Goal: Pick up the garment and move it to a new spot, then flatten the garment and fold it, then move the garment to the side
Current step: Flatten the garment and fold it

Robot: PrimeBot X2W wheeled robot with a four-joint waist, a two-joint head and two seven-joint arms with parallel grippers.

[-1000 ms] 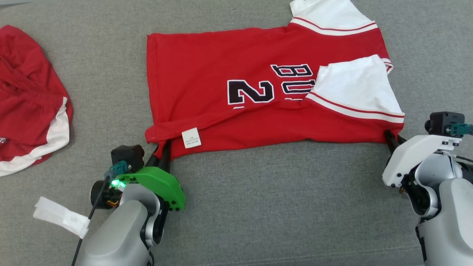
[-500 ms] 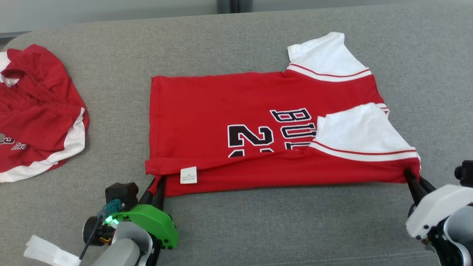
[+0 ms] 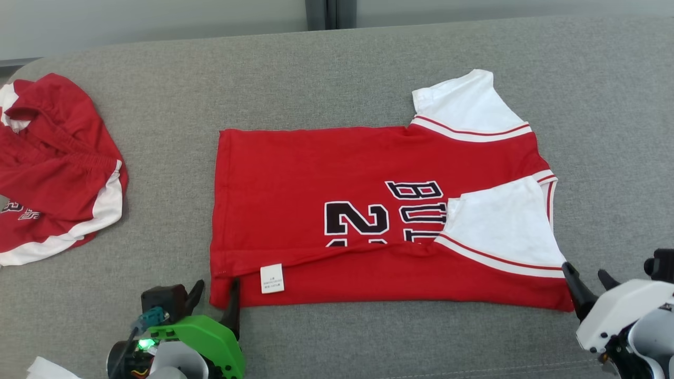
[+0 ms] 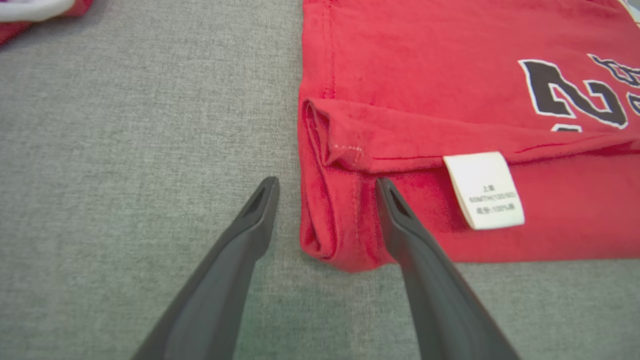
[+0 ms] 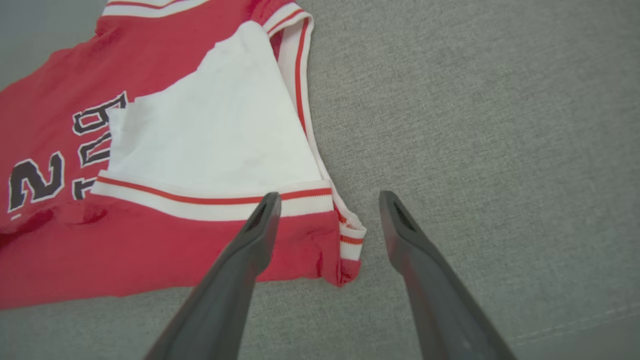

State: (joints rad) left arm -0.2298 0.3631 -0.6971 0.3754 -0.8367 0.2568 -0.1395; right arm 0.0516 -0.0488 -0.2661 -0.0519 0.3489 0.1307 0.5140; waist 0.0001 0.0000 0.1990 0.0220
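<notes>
A red jersey with white sleeves and dark lettering lies flat on the grey cushion, its near edge folded over and showing a white label. My left gripper is open at the jersey's near left corner, one finger on the cushion and the other over the cloth. At the near right corner my right gripper is open too, its fingers straddling the collar end of the jersey without holding it.
A second red garment with white trim is bunched at the far left of the grey cushion. The cushion's back edge meets a pale wall along the top. A white tape tag on my left arm's cable shows at bottom left.
Both grippers have opened and let go of the jersey's near corners, which now rest on the cushion. The camera has tilted up, so the whole scene sits lower in view.
</notes>
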